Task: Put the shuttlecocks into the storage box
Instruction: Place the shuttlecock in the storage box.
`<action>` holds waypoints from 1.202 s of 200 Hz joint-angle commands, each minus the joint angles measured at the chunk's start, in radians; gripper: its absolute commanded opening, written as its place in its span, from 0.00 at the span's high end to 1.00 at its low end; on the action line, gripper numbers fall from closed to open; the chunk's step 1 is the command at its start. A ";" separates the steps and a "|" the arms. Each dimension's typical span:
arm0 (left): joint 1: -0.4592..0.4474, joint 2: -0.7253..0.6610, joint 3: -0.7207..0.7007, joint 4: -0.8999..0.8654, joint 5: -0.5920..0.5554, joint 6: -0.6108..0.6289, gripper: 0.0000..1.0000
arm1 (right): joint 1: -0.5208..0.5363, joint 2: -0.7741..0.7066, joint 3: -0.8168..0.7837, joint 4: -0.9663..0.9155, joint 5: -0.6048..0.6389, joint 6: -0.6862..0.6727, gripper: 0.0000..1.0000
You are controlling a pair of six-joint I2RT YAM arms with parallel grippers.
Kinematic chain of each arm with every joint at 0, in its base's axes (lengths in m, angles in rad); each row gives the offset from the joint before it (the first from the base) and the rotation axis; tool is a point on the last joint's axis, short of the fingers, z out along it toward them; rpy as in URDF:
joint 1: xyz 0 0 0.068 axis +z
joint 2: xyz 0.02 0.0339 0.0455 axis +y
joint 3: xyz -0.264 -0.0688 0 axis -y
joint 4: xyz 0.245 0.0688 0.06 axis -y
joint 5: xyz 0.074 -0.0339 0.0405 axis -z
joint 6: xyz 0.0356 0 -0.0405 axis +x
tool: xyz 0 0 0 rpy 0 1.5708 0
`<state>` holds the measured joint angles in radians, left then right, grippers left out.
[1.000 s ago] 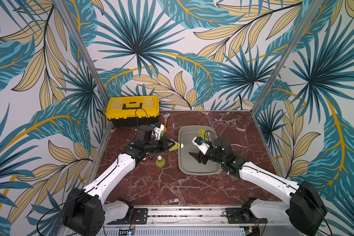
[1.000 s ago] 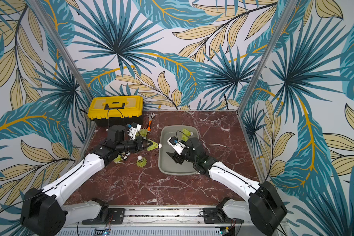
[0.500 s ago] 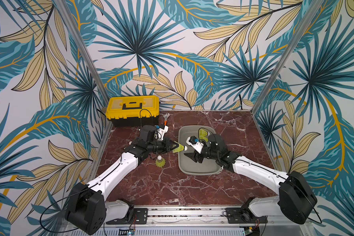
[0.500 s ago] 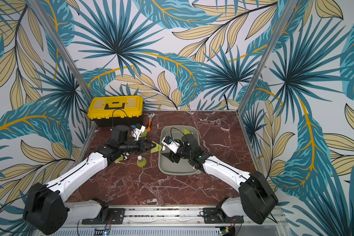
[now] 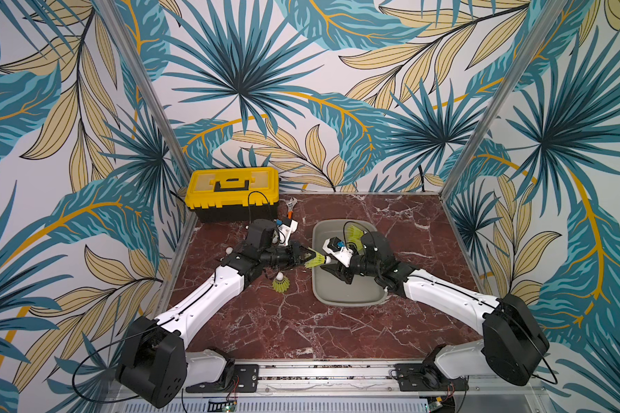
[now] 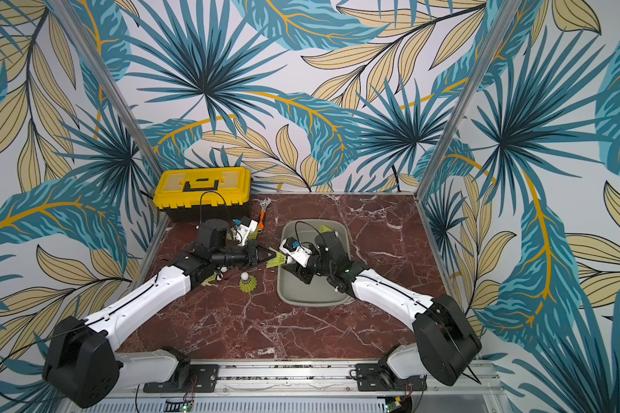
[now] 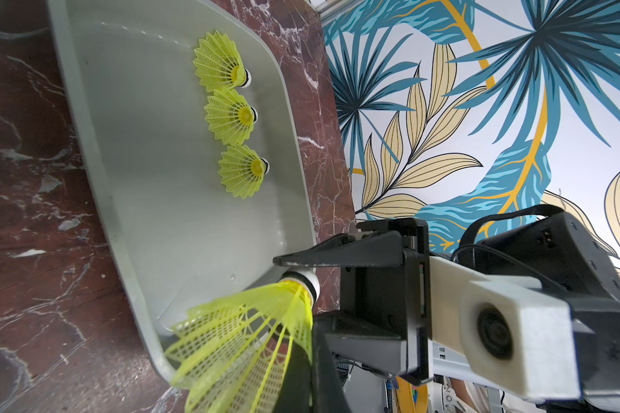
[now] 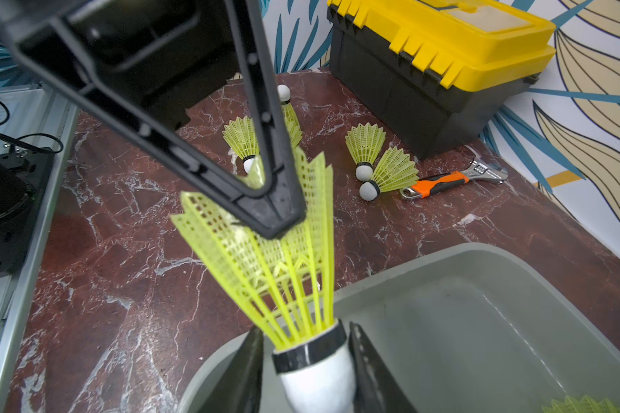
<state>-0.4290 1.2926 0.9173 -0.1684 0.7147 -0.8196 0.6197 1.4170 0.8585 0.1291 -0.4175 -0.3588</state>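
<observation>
One neon yellow-green shuttlecock (image 5: 315, 260) (image 8: 265, 257) hangs over the left rim of the grey storage box (image 5: 348, 298) (image 7: 97, 153). My left gripper (image 5: 310, 255) (image 7: 310, 357) is shut on its skirt. My right gripper (image 5: 328, 262) (image 8: 305, 361) has a finger against each side of the white tip. Three shuttlecocks (image 7: 231, 116) lie in a row inside the box. Another stands on the table (image 5: 281, 282) left of the box. Several more (image 8: 366, 146) lie near the toolbox.
A yellow-lidded black toolbox (image 5: 231, 191) stands at the back left. An orange-handled wrench (image 5: 290, 209) (image 8: 444, 180) lies beside it. Patterned walls close in the marble table on three sides.
My left arm carried the shuttlecock rightward to the box rim. My right gripper moved left to meet it and closed around the white tip.
</observation>
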 commanded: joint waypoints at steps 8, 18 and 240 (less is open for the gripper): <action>-0.003 0.005 0.064 0.023 0.008 0.008 0.89 | 0.006 0.003 0.013 -0.013 -0.006 -0.005 0.75; -0.004 0.004 0.072 0.003 0.003 0.023 0.80 | 0.004 0.002 0.013 -0.022 0.008 -0.008 0.78; -0.006 0.074 0.208 -0.353 0.012 0.332 0.79 | 0.006 -0.003 0.045 -0.117 0.024 -0.035 0.80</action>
<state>-0.4309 1.3579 1.0893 -0.5400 0.7017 -0.4934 0.6224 1.4174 0.8875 0.0242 -0.3901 -0.3824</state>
